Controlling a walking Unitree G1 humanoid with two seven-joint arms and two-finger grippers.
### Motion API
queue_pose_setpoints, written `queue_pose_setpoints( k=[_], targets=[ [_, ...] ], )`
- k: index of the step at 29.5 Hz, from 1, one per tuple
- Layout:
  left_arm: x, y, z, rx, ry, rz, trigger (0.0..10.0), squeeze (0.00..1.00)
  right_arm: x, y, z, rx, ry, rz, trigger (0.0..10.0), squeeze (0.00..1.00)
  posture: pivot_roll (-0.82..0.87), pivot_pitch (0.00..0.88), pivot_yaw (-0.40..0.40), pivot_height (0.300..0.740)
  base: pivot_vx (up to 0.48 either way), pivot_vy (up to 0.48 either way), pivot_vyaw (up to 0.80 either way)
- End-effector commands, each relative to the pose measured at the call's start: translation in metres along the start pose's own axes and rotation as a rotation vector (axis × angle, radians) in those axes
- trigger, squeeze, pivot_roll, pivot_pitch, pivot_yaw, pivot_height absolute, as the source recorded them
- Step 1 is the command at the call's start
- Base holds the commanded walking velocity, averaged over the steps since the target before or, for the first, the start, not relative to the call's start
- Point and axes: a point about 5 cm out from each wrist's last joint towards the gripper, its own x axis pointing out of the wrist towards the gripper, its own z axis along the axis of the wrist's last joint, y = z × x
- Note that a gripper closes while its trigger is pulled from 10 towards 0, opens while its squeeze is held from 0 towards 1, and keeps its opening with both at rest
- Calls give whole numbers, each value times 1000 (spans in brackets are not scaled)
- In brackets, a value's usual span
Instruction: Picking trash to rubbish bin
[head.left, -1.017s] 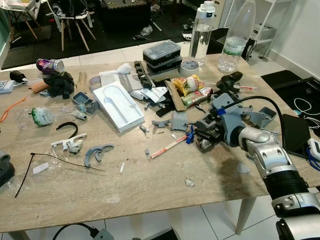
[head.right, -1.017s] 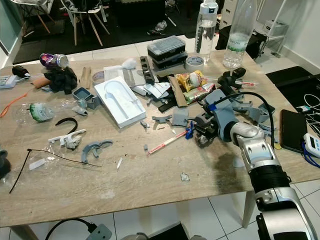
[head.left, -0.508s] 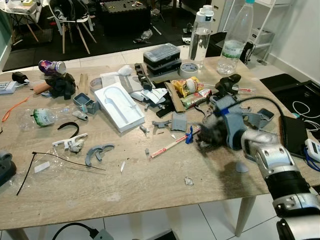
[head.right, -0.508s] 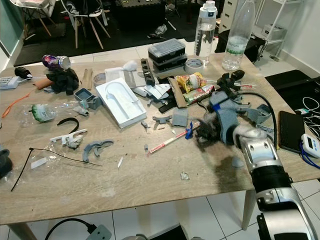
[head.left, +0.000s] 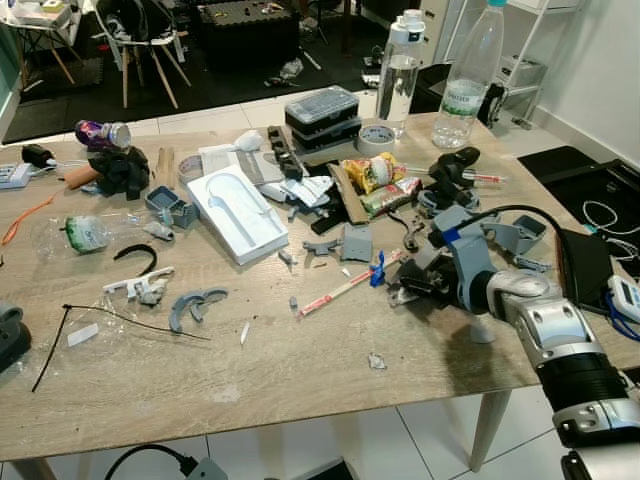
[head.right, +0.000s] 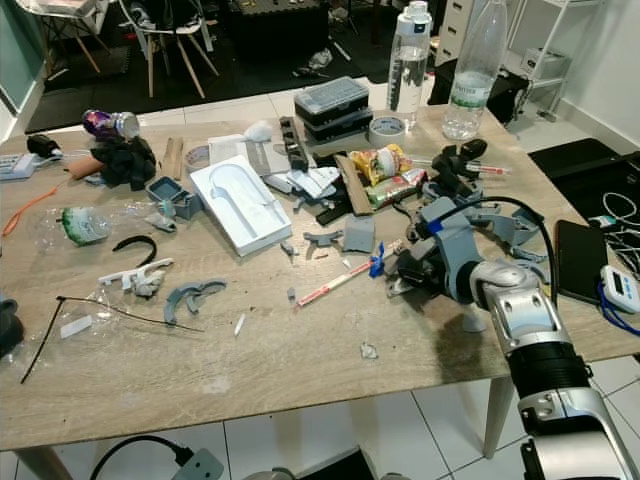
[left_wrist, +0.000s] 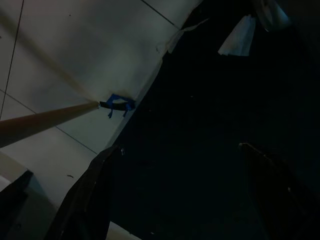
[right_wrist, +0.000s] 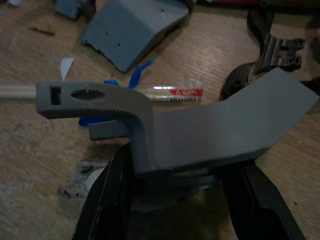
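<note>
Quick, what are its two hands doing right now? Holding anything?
Right gripper: fingers shut on a grey plastic part, just above the table.
Left gripper: hangs idle over the floor in a dark view; fingers cannot be told.

right arm (head.left: 545, 335): silver metal shell, black ribbed band near the elbow | wrist: grey housing, blue tab, black cable looping over | right gripper (right_wrist: 175, 200): two long black fingers
</note>
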Motion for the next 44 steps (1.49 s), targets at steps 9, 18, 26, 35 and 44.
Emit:
queue_pose_setpoints(
  k=[9, 18, 26, 35, 44],
  targets=[
    [0, -2, 0, -1, -5, -18, 10000, 0, -7, 3, 41, -76, -308, 9, 0, 0, -77, 75, 41, 740, 0, 0, 0],
    [0, -1, 1, 1, -8, -14, 10000, 0, -31, 25, 86, 68, -714, 228, 0, 0, -79, 71, 43, 740, 0, 0, 0],
    [0, -2, 4, -1, -13, -12, 10000, 0, -59, 56, 103, 195, -1019, 557, 0, 0, -75, 70, 42, 740, 0, 0, 0],
    [0, 2, 4, 6, -14, -4, 10000, 0, -84, 82, 105, 362, -1235, 914, 0, 0, -75, 62, 44, 740, 0, 0, 0],
    [0, 5, 2, 14, -13, 3, 10000, 0, -80, 97, 103, 411, -1198, 999, 0, 0, -66, 53, 43, 740, 0, 0, 0]
  ],
)
